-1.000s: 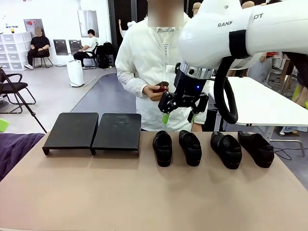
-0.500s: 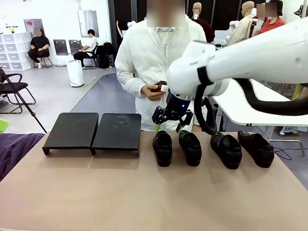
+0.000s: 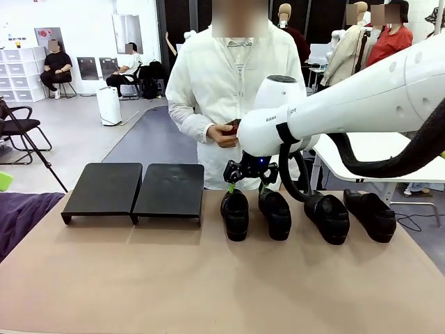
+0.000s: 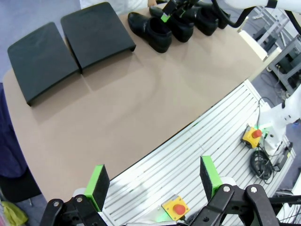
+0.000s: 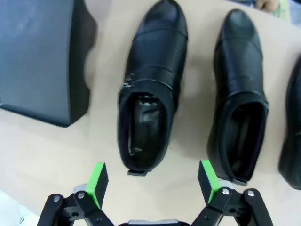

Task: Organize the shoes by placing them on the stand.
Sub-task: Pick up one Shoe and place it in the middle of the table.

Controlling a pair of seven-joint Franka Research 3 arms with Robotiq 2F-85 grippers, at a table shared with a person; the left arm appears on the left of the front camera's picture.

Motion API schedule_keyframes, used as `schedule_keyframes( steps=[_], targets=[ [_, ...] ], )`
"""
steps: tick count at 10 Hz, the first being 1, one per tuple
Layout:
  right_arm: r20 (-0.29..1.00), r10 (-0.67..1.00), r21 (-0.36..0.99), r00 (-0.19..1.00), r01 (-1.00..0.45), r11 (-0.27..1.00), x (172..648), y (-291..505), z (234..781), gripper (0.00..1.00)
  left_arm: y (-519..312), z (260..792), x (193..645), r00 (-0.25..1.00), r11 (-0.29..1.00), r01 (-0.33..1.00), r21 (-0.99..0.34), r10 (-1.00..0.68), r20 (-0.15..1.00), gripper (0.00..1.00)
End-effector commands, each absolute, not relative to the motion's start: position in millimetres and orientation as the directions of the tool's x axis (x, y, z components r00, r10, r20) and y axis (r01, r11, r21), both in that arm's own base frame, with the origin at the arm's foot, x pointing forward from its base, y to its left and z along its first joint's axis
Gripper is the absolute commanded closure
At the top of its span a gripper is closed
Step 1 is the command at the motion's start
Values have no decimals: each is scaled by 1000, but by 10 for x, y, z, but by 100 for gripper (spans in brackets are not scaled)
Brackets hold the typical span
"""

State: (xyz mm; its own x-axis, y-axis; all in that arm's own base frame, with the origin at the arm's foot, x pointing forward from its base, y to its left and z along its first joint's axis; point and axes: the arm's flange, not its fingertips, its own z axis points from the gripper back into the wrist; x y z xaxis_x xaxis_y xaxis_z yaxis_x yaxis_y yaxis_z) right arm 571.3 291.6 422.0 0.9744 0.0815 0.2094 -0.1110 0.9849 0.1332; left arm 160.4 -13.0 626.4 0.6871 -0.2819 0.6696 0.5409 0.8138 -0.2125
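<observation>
My right arm comes in from the right side and reaches across the middle, bent down at the wrist. My right claw (image 3: 246, 186) points down at the table (image 3: 208, 278) and hangs just above the leftmost shoe (image 5: 150, 89). Its green pads are spread wide, with nothing between them. The shoe's heel end is the end nearest my pads. All four shoes (image 3: 327, 216) sit in a row on the table, just to the right of the stand (image 3: 135, 189) and not on it. My left claw (image 4: 154, 181) is up high, looking down over the table's edge. It is spread wide too and holds nothing.
</observation>
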Motion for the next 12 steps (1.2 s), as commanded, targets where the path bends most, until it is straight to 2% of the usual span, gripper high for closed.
schedule_keyframes(
  steps=[1, 2, 4, 7, 8, 9, 12],
  targets=[
    [179, 23, 122, 984, -45, 992, 5885, 3036, 4052, 0, -123, 6271, 1589, 685, 804, 552, -222, -285, 670, 0],
    [164, 29, 143, 986, -53, 988, 5946, 3037, 3949, 0, -123, 6271, 1589, 685, 804, 552, -222, -285, 670, 0],
    [117, -22, 100, 993, 11, 995, 6073, 3044, 3719, 0, -123, 6271, 1589, 685, 804, 552, -222, -285, 670, 0],
    [89, -14, 114, 996, 4, 994, 6079, 3125, 3622, 0, -123, 6271, 1589, 685, 804, 552, -222, -285, 670, 0],
    [59, -11, 128, 998, 3, 992, 6083, 3130, 3600, 60, -123, 6271, 1589, 685, 804, 552, -222, -285, 670, 0],
    [54, -24, 123, 998, 18, 992, 6085, 3133, 3589, 100, -123, 6271, 1589, 685, 804, 552, -222, -285, 670, 0],
    [40, -34, 95, 999, 30, 995, 6113, 3148, 3562, 100, -123, 6271, 1589, 685, 804, 552, -222, -285, 670, 0]
  ],
)
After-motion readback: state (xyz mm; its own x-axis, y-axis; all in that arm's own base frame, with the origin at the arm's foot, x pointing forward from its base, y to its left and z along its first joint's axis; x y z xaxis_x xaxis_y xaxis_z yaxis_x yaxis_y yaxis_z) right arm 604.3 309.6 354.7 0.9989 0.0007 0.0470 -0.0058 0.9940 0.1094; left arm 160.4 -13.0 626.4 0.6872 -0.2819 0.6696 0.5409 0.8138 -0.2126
